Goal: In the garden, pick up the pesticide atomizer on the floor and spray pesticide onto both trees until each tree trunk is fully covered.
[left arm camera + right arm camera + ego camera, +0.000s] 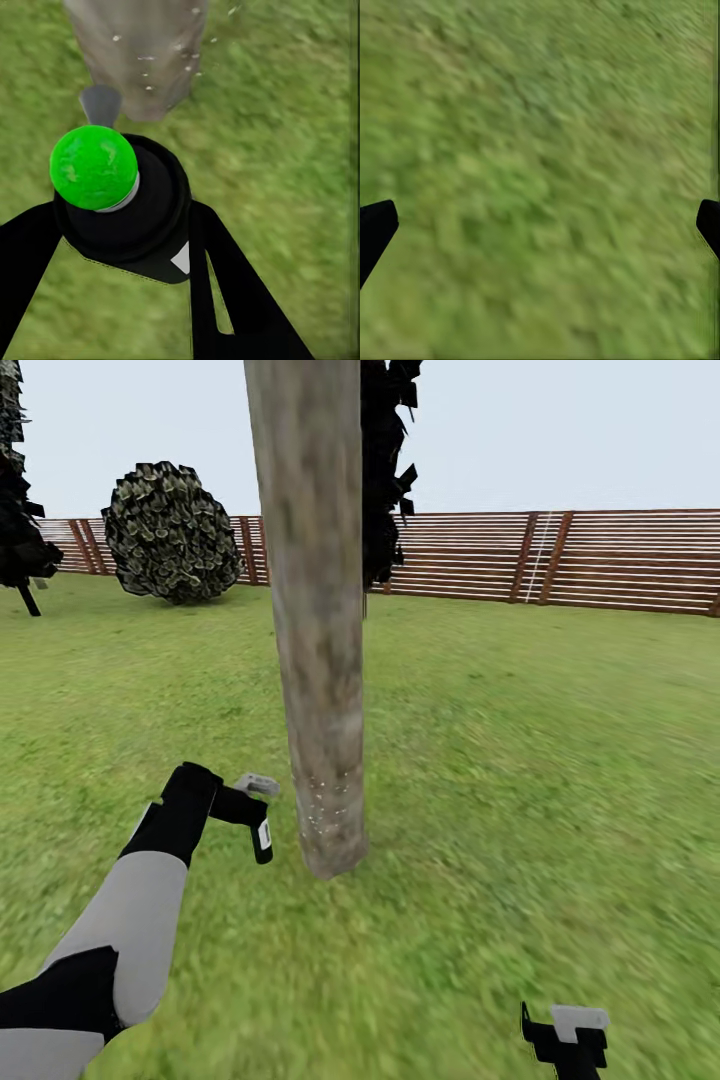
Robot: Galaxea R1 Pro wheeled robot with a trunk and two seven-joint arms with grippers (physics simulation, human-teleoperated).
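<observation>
A thick tree trunk [318,660] of mottled grey-tan bark rises from the grass just ahead, and its canopy is out of view. My left gripper [247,812] is shut on the pesticide atomizer [258,785], just left of the trunk's base. In the left wrist view the atomizer [124,210] is a black bottle with a green ball top, its grey nozzle facing the trunk [139,52]. Small white droplets speckle the bark low down. My right gripper [566,1042] hangs open over bare grass at the lower right, its fingertips [375,229] wide apart.
A brown slatted fence [560,560] bounds the lawn at the back. A round dark bush [170,532] stands at the far left, with a dark narrow tree [22,530] at the left edge. Another dark tree [385,470] is behind the trunk. Grass lies all around.
</observation>
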